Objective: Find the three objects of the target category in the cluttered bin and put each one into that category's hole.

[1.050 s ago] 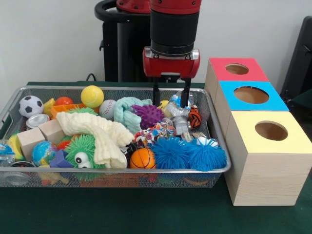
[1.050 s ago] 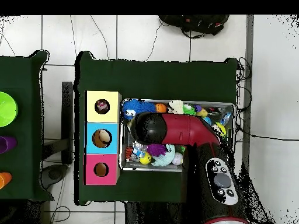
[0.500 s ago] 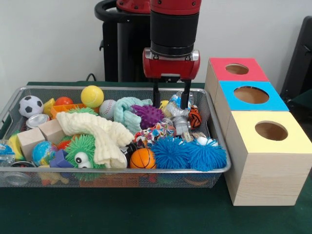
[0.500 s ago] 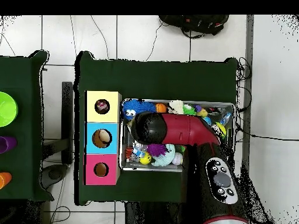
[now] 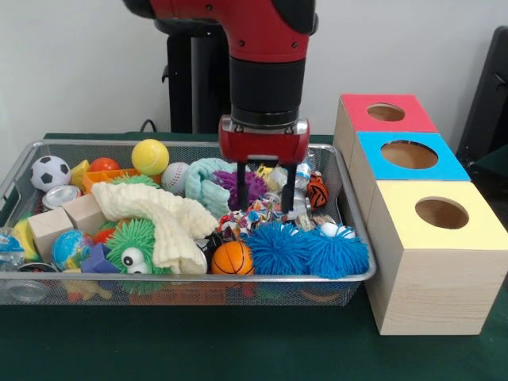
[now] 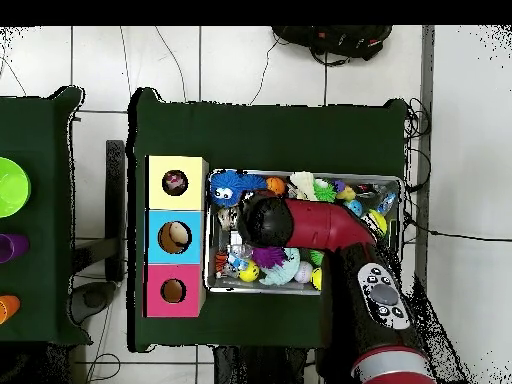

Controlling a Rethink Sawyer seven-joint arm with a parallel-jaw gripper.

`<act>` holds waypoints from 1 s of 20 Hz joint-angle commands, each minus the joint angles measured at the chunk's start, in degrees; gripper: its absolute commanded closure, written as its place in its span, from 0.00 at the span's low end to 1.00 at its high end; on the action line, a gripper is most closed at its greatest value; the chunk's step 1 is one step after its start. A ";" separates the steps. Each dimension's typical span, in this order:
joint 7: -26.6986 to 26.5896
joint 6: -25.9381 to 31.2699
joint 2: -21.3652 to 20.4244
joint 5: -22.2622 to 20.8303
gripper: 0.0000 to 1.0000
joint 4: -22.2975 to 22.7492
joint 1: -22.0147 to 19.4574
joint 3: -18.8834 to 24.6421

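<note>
Now gripper (image 5: 264, 190) hangs w/ fingers apart over multicolour rope toy (image 5: 262, 213) in wire bin (image 5: 16, 178); 2 blue spiky balls (image 5: 305, 250) just in front.

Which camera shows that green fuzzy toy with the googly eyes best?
The front view: the green fuzzy toy sits near the bin's front edge, its eyes plain, a cream cloth draped beside it. In the overhead view it is only a small green patch by the arm.
</note>
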 commanded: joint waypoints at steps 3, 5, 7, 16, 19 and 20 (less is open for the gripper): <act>3.08 -7.52 6.49 -5.38 0.00 3.18 -2.97 0.29; 2.61 -8.95 6.74 -6.32 0.00 4.46 -3.92 0.85; 2.38 -10.08 6.78 -7.39 0.00 5.92 -4.63 1.15; 4.89 -16.96 8.63 -12.11 0.00 9.67 -4.69 -0.39; 5.49 -17.18 6.69 -12.59 0.00 12.83 -4.98 -0.45; 5.55 -16.79 5.90 -12.53 0.00 13.81 -5.15 -0.22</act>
